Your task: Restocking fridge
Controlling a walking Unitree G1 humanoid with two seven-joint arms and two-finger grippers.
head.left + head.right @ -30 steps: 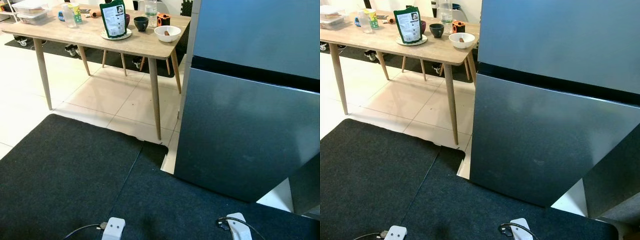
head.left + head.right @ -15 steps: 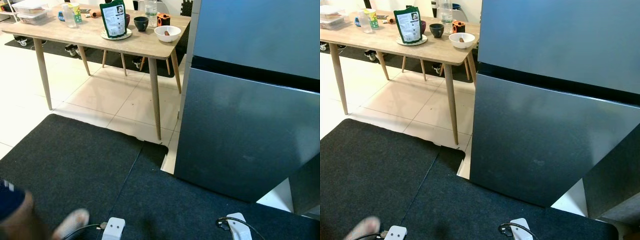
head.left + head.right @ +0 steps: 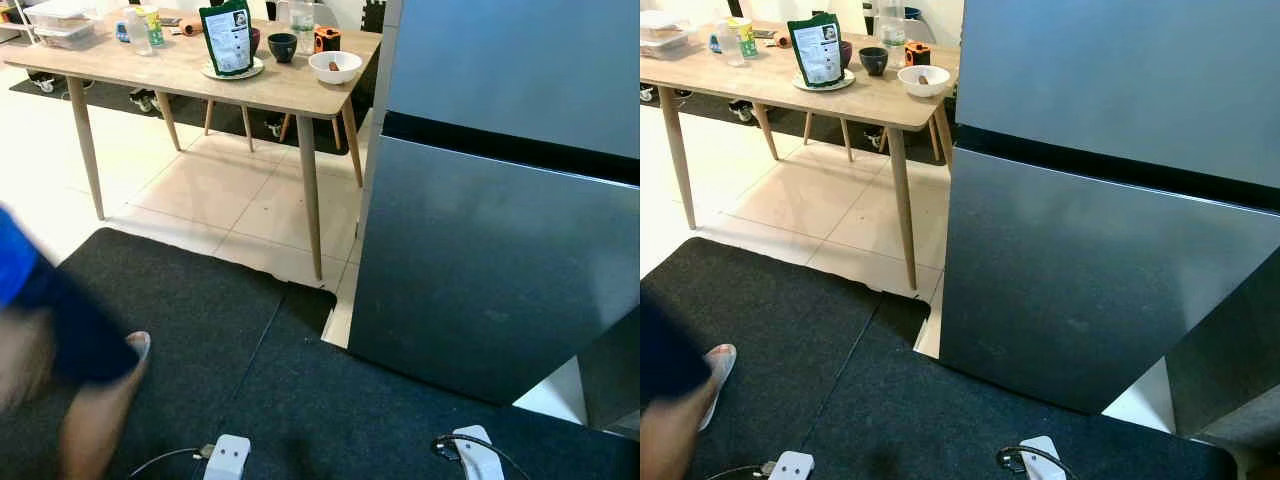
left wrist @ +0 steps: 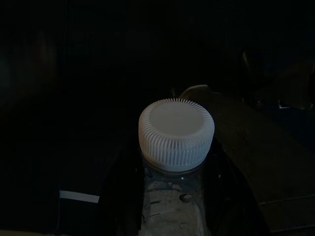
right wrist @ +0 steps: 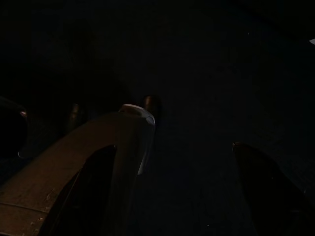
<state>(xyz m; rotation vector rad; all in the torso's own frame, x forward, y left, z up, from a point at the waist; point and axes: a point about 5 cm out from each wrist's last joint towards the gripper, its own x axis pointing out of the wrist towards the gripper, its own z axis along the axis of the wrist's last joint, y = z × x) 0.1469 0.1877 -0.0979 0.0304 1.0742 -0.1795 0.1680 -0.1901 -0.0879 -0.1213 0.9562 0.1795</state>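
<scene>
A tall grey fridge [image 3: 500, 280] stands before me on the right with both doors closed. In the dim left wrist view, a clear bottle with a ribbed white cap [image 4: 176, 133] sits between the black fingers of my left gripper [image 4: 172, 199], which is shut on it. The dark right wrist view has my right gripper [image 5: 179, 187] open, its fingers wide apart with nothing between them. On the wooden table [image 3: 290, 92] to the left of the fridge stand a green pouch [image 3: 228, 38], a dark cup [image 3: 282, 46], a white bowl [image 3: 335, 67] and a clear bottle [image 3: 302, 22].
A person's blurred leg and foot [image 3: 75, 390] are on the black mat [image 3: 220, 330] at my near left. Two white parts of my own arms, with cables [image 3: 228, 458] [image 3: 478, 455], show above the mat at the bottom of the view. Pale tiled floor [image 3: 210, 190] runs under the table.
A person's leg has come into view from the lower left and moved further onto the mat. The fridge, the table and my view have not shifted.
</scene>
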